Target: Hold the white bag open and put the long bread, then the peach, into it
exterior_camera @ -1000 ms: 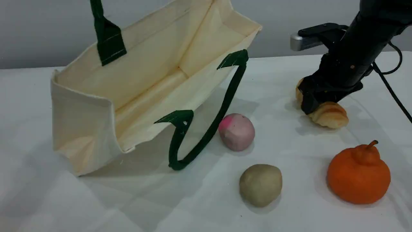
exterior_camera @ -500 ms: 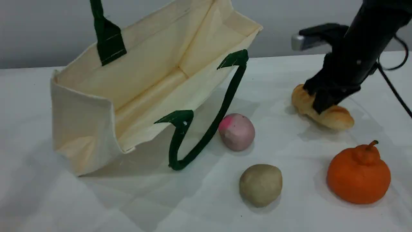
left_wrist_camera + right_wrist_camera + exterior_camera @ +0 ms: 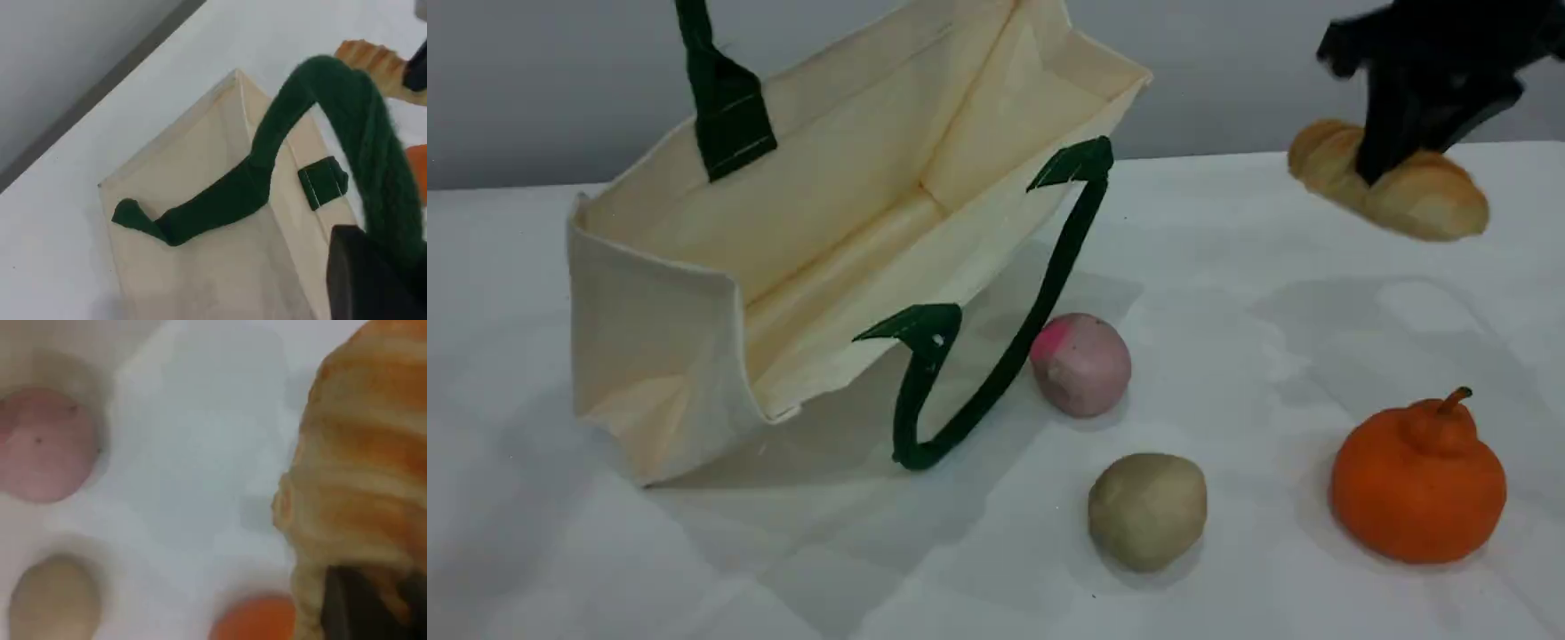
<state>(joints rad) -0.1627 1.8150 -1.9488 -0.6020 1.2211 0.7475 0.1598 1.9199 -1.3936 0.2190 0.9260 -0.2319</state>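
Long bread (image 3: pixel 1432 197) hangs gripped by right fingers (image 3: pixel 1383 147) above the table (image 3: pixel 1227 267).

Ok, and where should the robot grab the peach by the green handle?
Probably from straight above, fingers closing across the peach at its widest middle: it is a round ball resting on the table. The green handle lies close on its left, so fingers fit better on its near and far sides, which look clear.

The peach (image 3: pixel 1080 364) lies just right of the bag (image 3: pixel 645 356).
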